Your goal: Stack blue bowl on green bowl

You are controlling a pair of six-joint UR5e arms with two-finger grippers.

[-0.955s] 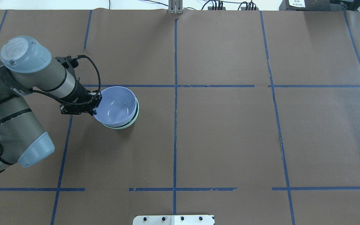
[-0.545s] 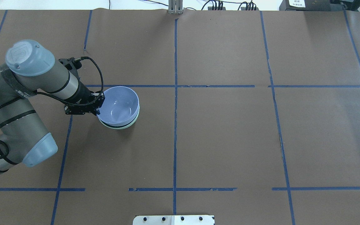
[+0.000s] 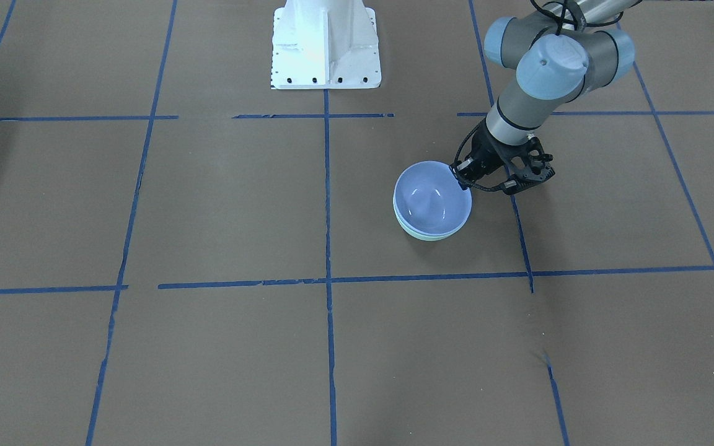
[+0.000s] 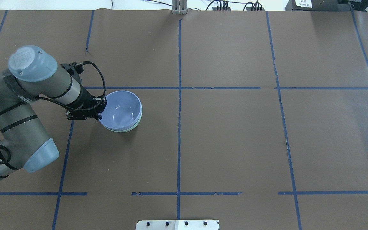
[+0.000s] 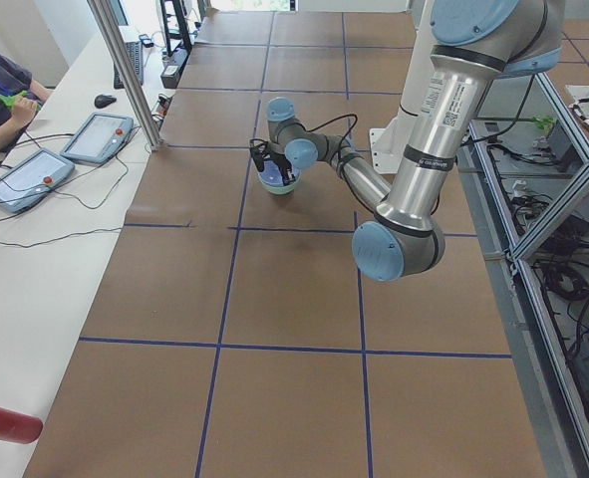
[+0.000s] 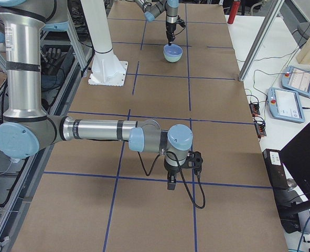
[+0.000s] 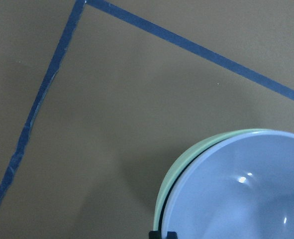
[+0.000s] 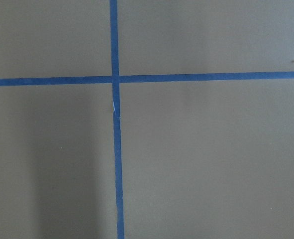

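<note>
The blue bowl (image 4: 121, 110) sits nested inside the green bowl (image 4: 129, 129) on the table's left half. Only a thin mint rim of the green bowl shows below it. My left gripper (image 4: 100, 110) is shut on the blue bowl's near-left rim. The front-facing view shows the blue bowl (image 3: 432, 201), the green bowl's rim (image 3: 431, 236) and the left gripper (image 3: 461, 179). In the left wrist view the blue bowl (image 7: 246, 199) lies in the green bowl (image 7: 186, 159), with the fingertips (image 7: 164, 234) pinched on the rim. My right gripper (image 6: 170, 182) shows only in the exterior right view, and it is open.
Brown paper with blue tape lines (image 4: 179, 95) covers the table. The robot's white base plate (image 3: 326, 43) stands at the robot's side. Operator tablets (image 5: 95, 134) lie on a side bench beyond the table's far edge.
My left gripper has come down with the blue bowl, which has sunk deeper into the green bowl. The dark gap between the two rims has narrowed.
</note>
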